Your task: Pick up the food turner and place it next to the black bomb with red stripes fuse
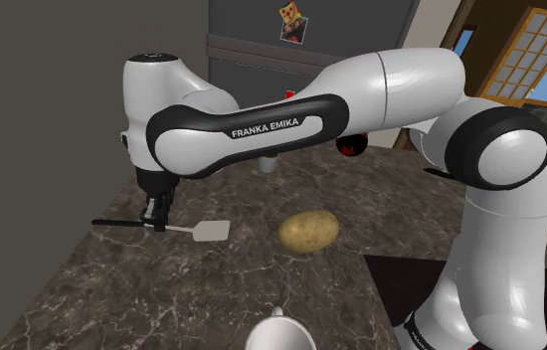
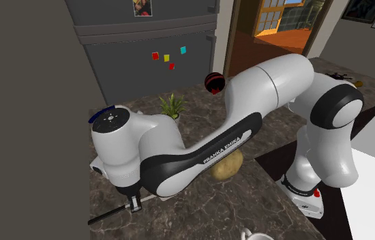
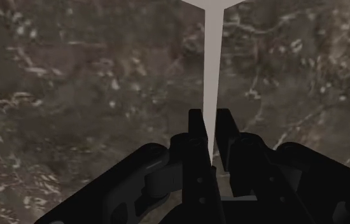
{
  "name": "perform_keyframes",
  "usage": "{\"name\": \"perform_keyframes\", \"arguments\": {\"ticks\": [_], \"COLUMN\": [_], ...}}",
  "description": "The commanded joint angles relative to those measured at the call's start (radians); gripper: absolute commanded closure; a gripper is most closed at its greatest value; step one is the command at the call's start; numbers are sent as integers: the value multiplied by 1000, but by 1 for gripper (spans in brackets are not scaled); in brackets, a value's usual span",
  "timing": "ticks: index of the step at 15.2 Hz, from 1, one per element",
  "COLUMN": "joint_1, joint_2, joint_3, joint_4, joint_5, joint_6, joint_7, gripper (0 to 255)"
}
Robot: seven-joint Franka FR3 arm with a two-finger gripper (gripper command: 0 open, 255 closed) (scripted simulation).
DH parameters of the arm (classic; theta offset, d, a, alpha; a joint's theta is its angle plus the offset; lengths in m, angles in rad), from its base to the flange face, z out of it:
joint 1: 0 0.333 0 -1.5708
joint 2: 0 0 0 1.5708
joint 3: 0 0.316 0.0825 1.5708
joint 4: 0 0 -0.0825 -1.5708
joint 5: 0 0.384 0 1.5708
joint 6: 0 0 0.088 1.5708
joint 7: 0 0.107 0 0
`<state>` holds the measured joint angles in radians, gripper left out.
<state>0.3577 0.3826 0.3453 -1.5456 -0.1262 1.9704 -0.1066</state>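
Observation:
The food turner [image 1: 210,231] has a pale flat blade and a thin black handle [image 1: 112,222], and lies level low over the dark marble counter at the shoulder view's left. My gripper [image 1: 155,221] points straight down on its shaft, between handle and blade. In the wrist view the grey shaft [image 3: 212,76] runs between the two fingers [image 3: 197,133], which clasp it; the gripper [image 3: 210,137] is shut on it. The black handle [image 2: 108,213] pokes out under the hand [image 2: 136,203]. The black bomb with red stripes [image 2: 213,82] sits far back by the fridge, partly hidden behind my arm [image 1: 349,145].
A brown potato [image 1: 308,231] lies mid-counter, between the turner and my stand. A small potted plant [image 2: 172,106] stands near the bomb. A white cup [image 1: 279,333] sits at the near edge. A grey fridge [image 2: 145,48] with magnets rises behind the counter.

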Motion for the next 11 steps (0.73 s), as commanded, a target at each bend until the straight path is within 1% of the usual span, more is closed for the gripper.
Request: {"name": "perform_keyframes", "arguments": {"ticks": [1, 5, 11], "joint_1": [0, 0, 2], "joint_2": [0, 0, -11], "joint_3": [0, 0, 3], "joint_4": [0, 0, 66], "joint_5": [0, 0, 6], "joint_6": [0, 0, -76], "joint_7": [0, 0, -4], "gripper": [255, 255, 255]}}
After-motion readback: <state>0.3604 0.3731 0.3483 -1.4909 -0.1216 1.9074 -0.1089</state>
